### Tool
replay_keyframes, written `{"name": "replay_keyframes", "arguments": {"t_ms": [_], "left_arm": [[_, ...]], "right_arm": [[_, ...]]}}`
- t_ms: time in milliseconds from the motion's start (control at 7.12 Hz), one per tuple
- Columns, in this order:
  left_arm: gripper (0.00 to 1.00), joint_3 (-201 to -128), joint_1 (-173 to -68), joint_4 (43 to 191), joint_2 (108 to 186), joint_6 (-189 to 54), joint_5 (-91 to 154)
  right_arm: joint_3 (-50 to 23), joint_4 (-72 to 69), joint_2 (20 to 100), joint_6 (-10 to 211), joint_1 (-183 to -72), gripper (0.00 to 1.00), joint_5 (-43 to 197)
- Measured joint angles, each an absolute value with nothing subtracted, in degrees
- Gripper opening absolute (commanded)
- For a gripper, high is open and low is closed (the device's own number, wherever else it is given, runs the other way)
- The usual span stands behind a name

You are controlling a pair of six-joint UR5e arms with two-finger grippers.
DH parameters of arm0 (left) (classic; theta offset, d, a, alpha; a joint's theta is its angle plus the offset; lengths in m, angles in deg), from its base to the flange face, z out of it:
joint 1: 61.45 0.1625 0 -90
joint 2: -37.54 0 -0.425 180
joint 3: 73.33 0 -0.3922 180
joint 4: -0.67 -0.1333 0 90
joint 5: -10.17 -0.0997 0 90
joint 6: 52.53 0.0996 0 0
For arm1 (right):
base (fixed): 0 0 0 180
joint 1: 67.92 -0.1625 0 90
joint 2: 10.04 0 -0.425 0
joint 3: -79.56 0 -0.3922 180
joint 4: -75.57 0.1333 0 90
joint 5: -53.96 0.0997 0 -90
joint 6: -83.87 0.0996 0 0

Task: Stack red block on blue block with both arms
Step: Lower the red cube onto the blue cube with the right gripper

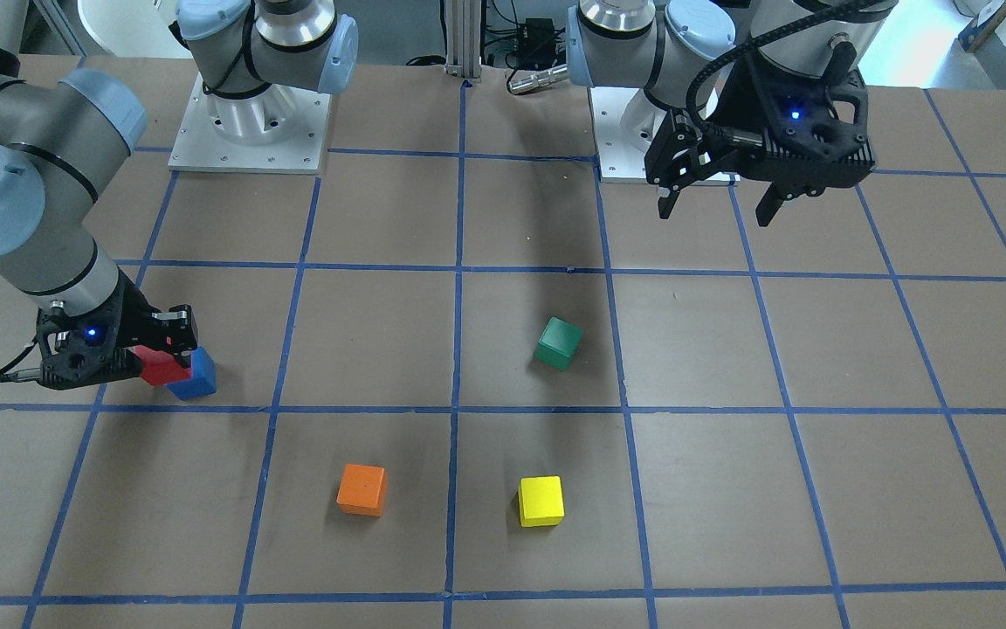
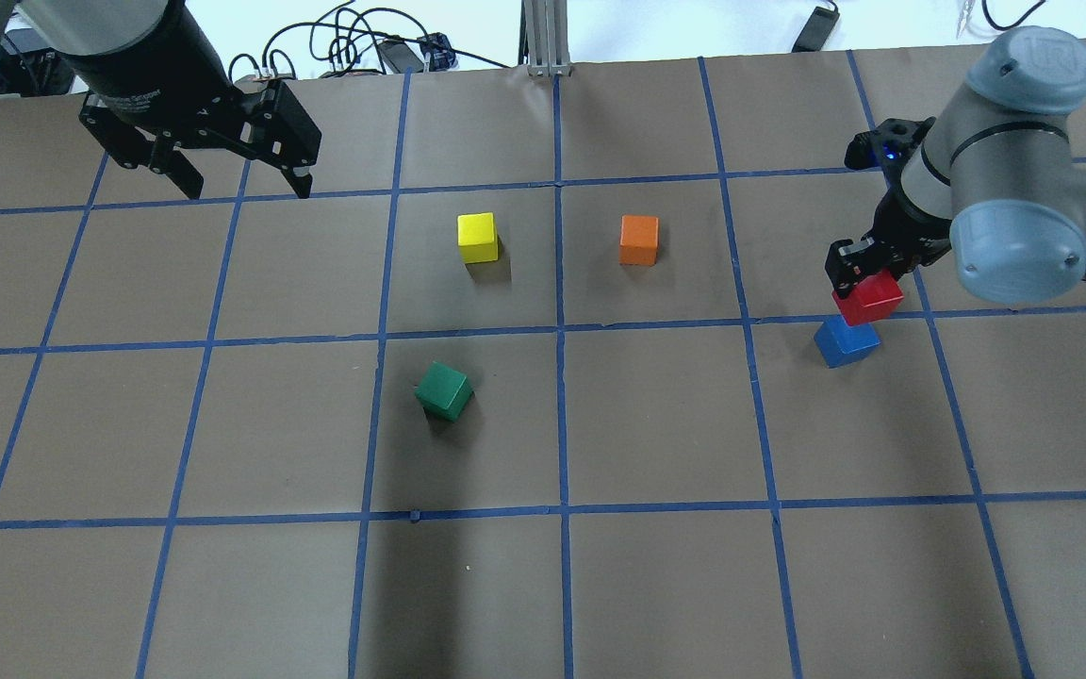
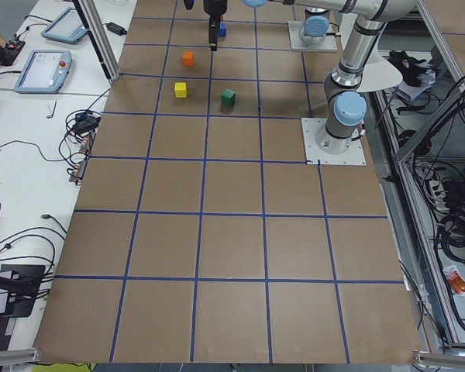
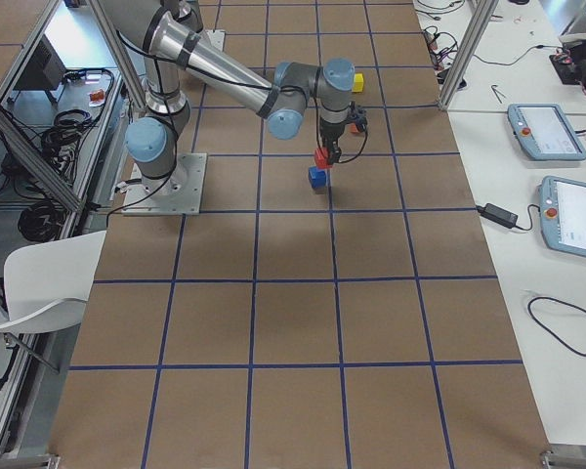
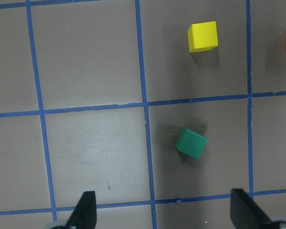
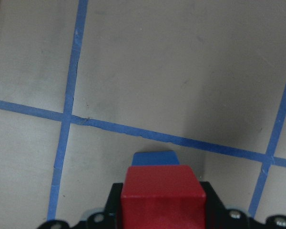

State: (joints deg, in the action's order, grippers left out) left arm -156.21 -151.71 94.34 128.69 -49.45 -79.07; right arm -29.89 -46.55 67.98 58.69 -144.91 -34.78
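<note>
My right gripper (image 1: 164,352) is shut on the red block (image 1: 158,365) and holds it directly over the blue block (image 1: 196,377), which rests on the table. In the overhead view the red block (image 2: 868,297) is just above the blue block (image 2: 847,341). I cannot tell whether they touch. The right wrist view shows the red block (image 6: 163,195) between the jaws, with the blue block's (image 6: 155,158) top edge showing beyond it. My left gripper (image 2: 246,187) is open and empty, raised high above the table, far from both blocks; its fingertips (image 5: 87,210) frame bare table.
A green cube (image 2: 444,390) lies turned near the table's middle, below my left gripper's camera (image 5: 190,142). A yellow cube (image 2: 477,237) and an orange cube (image 2: 639,240) sit farther out. Blue tape lines grid the brown table (image 2: 656,585). The arm bases (image 1: 250,122) stand at the robot's side.
</note>
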Motion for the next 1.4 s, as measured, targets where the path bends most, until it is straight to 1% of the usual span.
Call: {"name": "replay_keyframes", "arguments": {"t_ms": [421,983,1264,1405], "left_arm": [[1.0,-156.27,-151.71,94.28,128.64,-49.53,-79.02],[1.0,-156.28,-151.71,94.28,128.55,-49.53,-79.1],[1.0,-156.3,-151.71,94.29,128.51,-49.39,-79.28],[1.0,-156.26,-151.71,94.31,128.52,-49.33,-79.4]], "right_arm": [[-33.05,-50.49,67.56,58.52,-144.76,0.0,-34.89],[-33.72,-50.77,67.66,58.29,-144.56,0.0,-35.19],[-33.73,-50.97,67.61,58.1,-144.56,0.56,-35.2],[-33.74,-51.08,67.58,58.06,-144.56,0.74,-35.17]]}}
